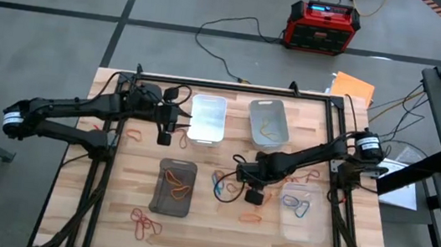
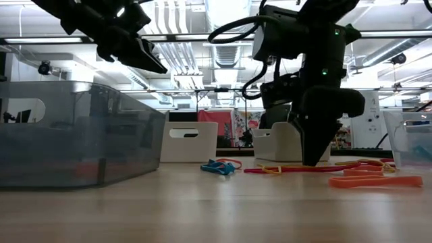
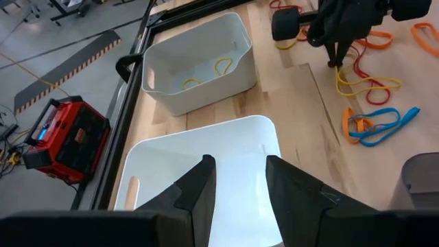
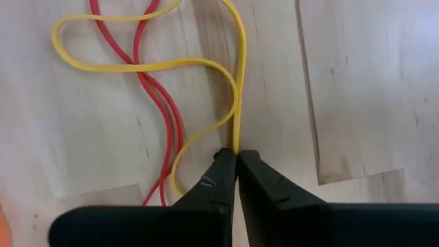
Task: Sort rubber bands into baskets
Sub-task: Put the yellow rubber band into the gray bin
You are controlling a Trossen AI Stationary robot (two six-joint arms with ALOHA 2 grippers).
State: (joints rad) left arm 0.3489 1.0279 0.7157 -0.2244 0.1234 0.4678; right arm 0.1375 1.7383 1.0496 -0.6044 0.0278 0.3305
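Observation:
My right gripper (image 1: 241, 173) stands fingers-down at the table's middle, shut on a yellowish rubber band (image 4: 206, 65) that lies beside a red band (image 4: 154, 89). In the low view its fingertips (image 2: 312, 160) reach the tabletop. My left gripper (image 3: 236, 180) is open and empty, hovering at the left end of the white basket (image 1: 207, 119). The light grey basket (image 1: 269, 123) holds yellowish bands. The dark smoky basket (image 1: 175, 187) holds orange bands. The clear basket (image 1: 304, 211) holds blue ones. My right gripper pinches one strand of the yellowish band (image 4: 236, 140) between its two fingertips. The fingers come from above, pointing down at the table. The rest of the band lies slack in loops on the wood.
Loose bands lie on the table: blue ones (image 1: 221, 184) beside my right gripper, an orange one (image 1: 251, 218) nearer the front, red ones (image 1: 145, 224) at the near left, and an orange one (image 1: 131, 134) at the left. A red-black box (image 1: 322, 26) stands on the floor beyond the table.

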